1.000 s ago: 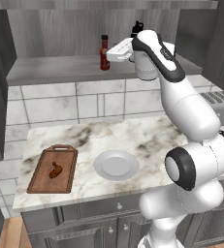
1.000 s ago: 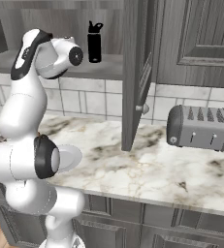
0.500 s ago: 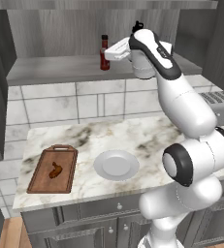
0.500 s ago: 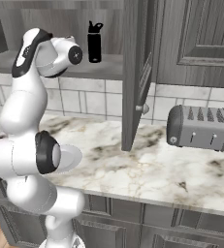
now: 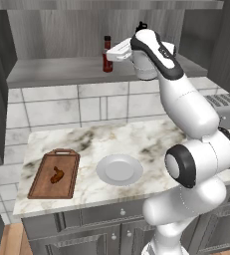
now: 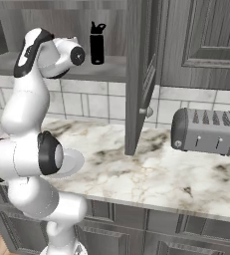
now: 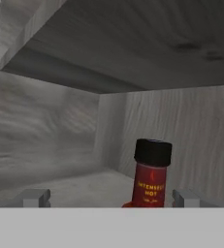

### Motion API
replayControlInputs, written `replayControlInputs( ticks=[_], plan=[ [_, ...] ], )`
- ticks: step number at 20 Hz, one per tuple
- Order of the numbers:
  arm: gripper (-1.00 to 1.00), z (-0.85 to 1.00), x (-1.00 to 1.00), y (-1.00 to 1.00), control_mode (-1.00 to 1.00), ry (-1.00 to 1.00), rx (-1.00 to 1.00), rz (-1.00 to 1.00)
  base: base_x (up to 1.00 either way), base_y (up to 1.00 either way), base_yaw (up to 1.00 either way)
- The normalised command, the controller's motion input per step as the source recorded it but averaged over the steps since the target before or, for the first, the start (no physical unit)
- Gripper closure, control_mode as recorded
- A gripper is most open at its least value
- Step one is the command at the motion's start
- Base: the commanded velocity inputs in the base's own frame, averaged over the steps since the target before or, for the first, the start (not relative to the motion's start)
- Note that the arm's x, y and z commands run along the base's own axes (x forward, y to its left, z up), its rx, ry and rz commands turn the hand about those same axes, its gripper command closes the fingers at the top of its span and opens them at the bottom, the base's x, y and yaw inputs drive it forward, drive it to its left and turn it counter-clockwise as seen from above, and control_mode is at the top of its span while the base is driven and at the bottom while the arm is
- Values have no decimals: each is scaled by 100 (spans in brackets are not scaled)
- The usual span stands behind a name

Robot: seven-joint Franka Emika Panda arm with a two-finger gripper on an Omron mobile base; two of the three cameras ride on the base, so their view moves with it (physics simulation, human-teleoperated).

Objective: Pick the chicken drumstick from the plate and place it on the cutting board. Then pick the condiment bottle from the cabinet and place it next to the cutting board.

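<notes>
**Bottle framed by spread fingers**

The gripper (image 7: 108, 197) is seen released, jaws wide, level with the condiment bottle (image 7: 151, 175), which stands upright on the cabinet (image 5: 61, 74) shelf. The chicken drumstick (image 5: 57, 174) is pictured on the cutting board (image 5: 39, 185), beside the plate (image 5: 102, 173).

Arm stretched high, claw (image 7: 111, 198) level with fingers (image 7: 36, 197) spread wide.

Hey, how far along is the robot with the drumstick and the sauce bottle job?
Done: the chicken drumstick lies on the cutting board, and the plate is bare.
In hand: the open gripper is up in the cabinet, facing the condiment bottle, which stands upright on the shelf, not gripped.
Left: grasp the bottle, carry it down and set it next to the board.
</notes>
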Motion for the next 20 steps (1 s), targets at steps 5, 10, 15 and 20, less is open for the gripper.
replayControlInputs(
  ticks=[5, 10, 15, 20],
  plan=[
    [-100, 0, 6, 1, -100, 0, 0, -1, 0, 0, 0],
    [-100, 0, 8, 3, -100, 0, 0, -1, 0, 0, 0],
    [-100, 0, 10, 4, -100, 0, 0, -1, 0, 0, 0],
    [-100, 0, 8, 3, -100, 0, 0, -1, 0, 0, 0]
  ],
)
